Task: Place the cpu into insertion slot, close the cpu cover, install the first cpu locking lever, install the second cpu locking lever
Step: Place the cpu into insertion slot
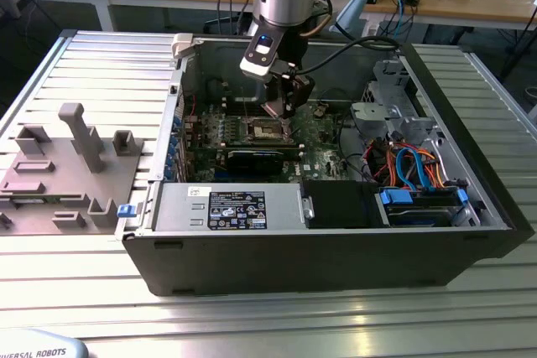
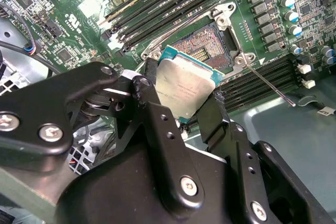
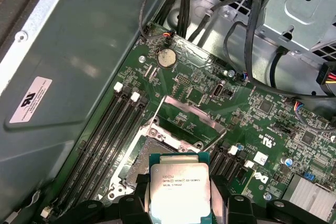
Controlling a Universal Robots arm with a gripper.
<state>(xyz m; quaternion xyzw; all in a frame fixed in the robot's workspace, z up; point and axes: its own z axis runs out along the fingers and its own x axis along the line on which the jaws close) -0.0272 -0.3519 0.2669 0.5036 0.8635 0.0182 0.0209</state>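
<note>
My gripper (image 2: 181, 100) is shut on the cpu (image 2: 185, 88), a flat silver-topped square chip with a teal edge, pinched by two opposite sides between black fingers (image 2: 152, 95). In the first wrist view the cpu (image 3: 179, 184) hangs a little above the green motherboard, near the edge of the insertion slot (image 3: 144, 156). The insertion slot (image 2: 206, 50) lies bare, its gold contacts showing. The cpu cover (image 3: 176, 138) stands tilted up at the slot's far side. A thin locking lever (image 2: 270, 85) sticks out beside the slot. In the exterior view the gripper (image 1: 284, 119) hovers over the slot (image 1: 263, 130) inside the open case.
Black memory slots (image 3: 107, 129) flank the socket on both sides. Cables (image 3: 247, 51) and a metal drive cage (image 1: 386, 94) crowd the case on the exterior view's right. A power supply (image 1: 231, 207) sits along the near wall. A grey fixture (image 1: 67, 169) stands on the table outside.
</note>
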